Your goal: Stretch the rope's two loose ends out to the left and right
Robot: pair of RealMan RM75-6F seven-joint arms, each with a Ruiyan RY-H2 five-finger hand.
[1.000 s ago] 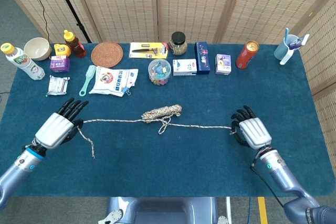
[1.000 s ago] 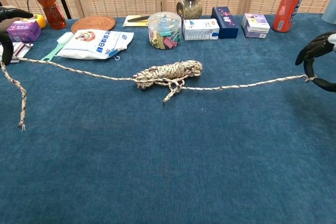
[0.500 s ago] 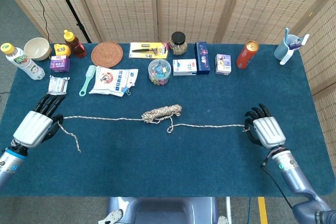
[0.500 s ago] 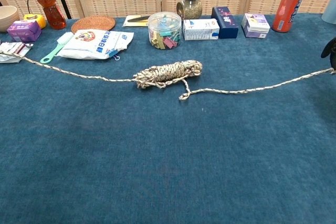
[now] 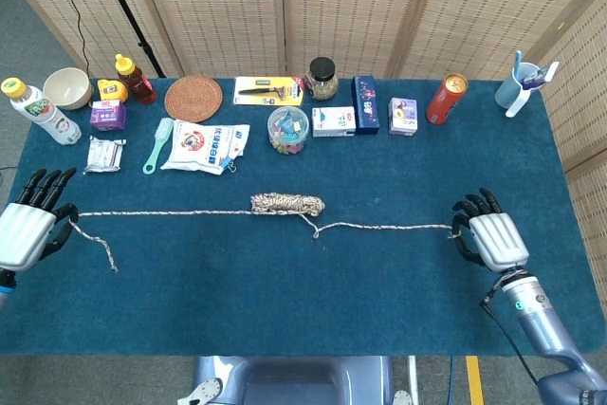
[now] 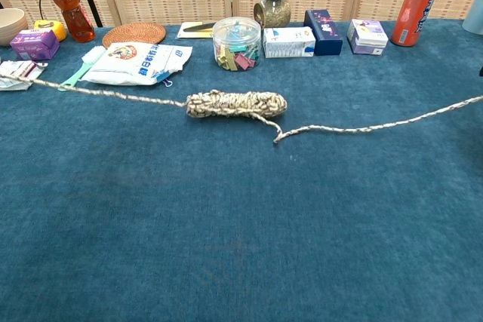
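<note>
Rope (image 5: 286, 203) spans between left hand (image 5: 27, 230) and right hand (image 5: 490, 237), each apparently gripping an end.

Rope (image 5: 286, 204) braided fibre, rough, speckled beige. Table cover (image 5: 313, 301) blue cloth, matt, napped. Hands: left hand (image 5: 27, 230) and right hand (image 5: 491, 239) have smooth white plastic backs, black fingers. Red can (image 5: 446, 98) glossy metal. Round mat (image 5: 193, 99) woven wicker. Jar (image 6: 233, 43) clear plastic.

A blue table (image 5: 285, 301) held a rope (image 5: 287, 204) in the middle, with jars, boxes and bottles along the far edge.
</note>
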